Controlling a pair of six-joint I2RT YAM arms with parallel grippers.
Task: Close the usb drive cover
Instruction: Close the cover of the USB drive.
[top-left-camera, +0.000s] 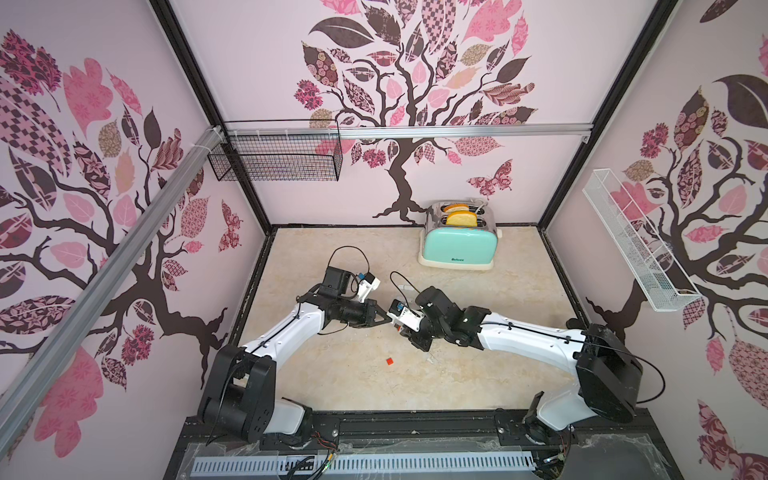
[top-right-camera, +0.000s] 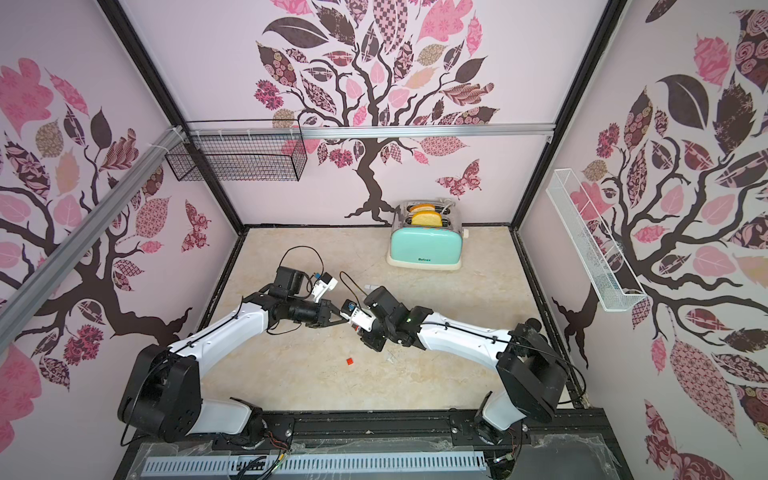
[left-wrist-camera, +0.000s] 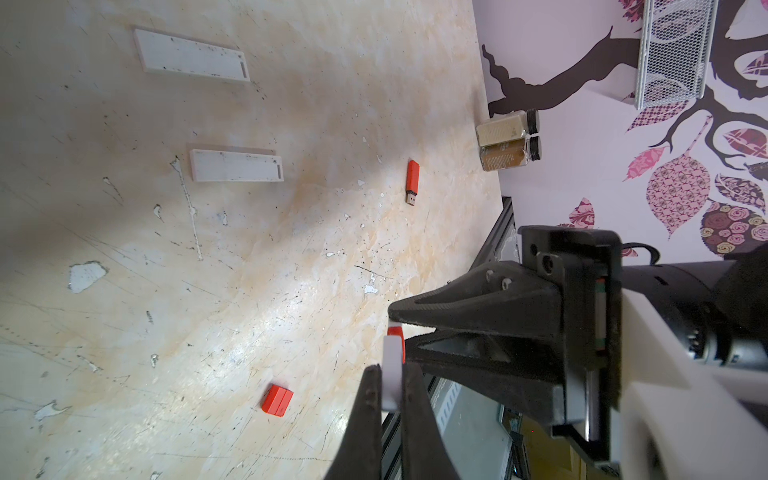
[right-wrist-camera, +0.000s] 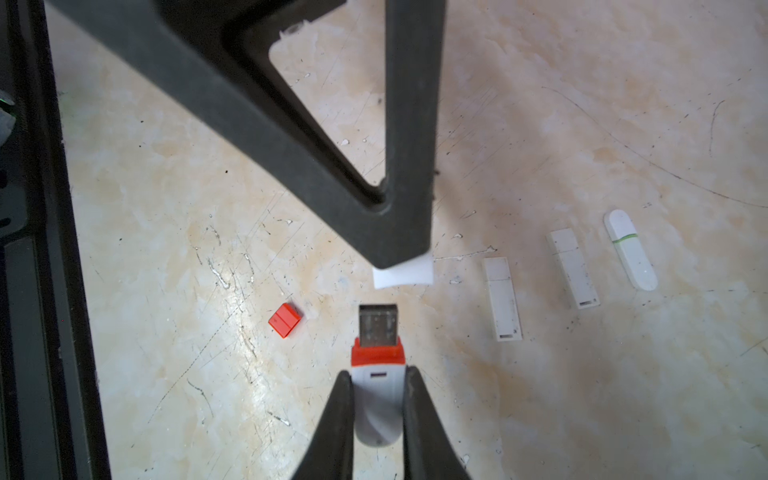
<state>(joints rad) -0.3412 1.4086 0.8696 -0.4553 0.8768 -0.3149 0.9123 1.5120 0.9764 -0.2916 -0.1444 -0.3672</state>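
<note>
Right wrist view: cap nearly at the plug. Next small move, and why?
Probably ease the white cap in the left tool onto the bare plug of the usb drive in the right tool: both are gripped, a small gap apart.

Above the middle of the table, the left gripper and the right gripper face each other, tip near tip. The cover, held in the left one, is just before the plug of the usb drive, held in the right one; they do not touch. A small loose cap lies on the table below them, nearer to the robot. The toaster stands at the back, right of the middle.
</note>
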